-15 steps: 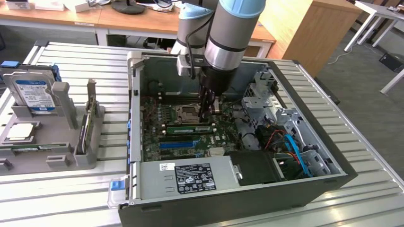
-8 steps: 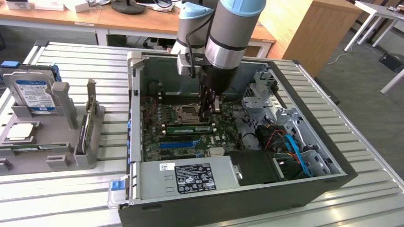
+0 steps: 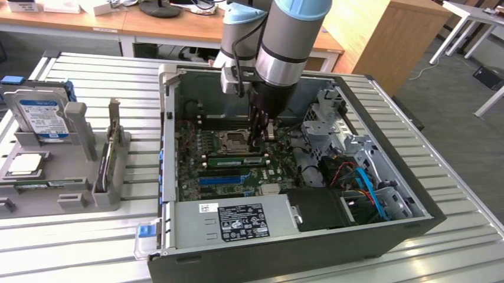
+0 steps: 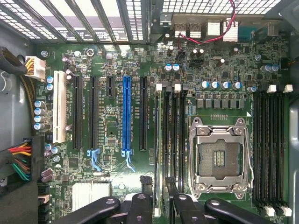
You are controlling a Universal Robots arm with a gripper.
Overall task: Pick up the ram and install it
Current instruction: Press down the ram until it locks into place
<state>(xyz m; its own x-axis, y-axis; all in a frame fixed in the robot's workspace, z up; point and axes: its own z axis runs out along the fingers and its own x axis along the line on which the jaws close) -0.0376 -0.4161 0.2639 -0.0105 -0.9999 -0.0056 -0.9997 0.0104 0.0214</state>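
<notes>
At the near edge of the open computer case (image 3: 167,147) sits the power supply (image 3: 236,217), with the motherboard (image 4: 112,130) behind it. Past the long blue slot (image 3: 223,178) stands the ram (image 3: 234,160), on edge in the memory slots just beside the CPU socket (image 4: 219,156). Its labelled face turns toward the near edge and its contact edge points down at the board, probably so it can drop straight into a slot.

Its long axis runs parallel to the blue slot and to the case's near edge, across the exterior view from left to right.

The gripper (image 4: 159,184) comes straight down over it from above. Its fingers (image 4: 145,186) stand narrow, one on each side of the stick with a gap to it, not clamping it; how deep it is seated is unclear.
</notes>
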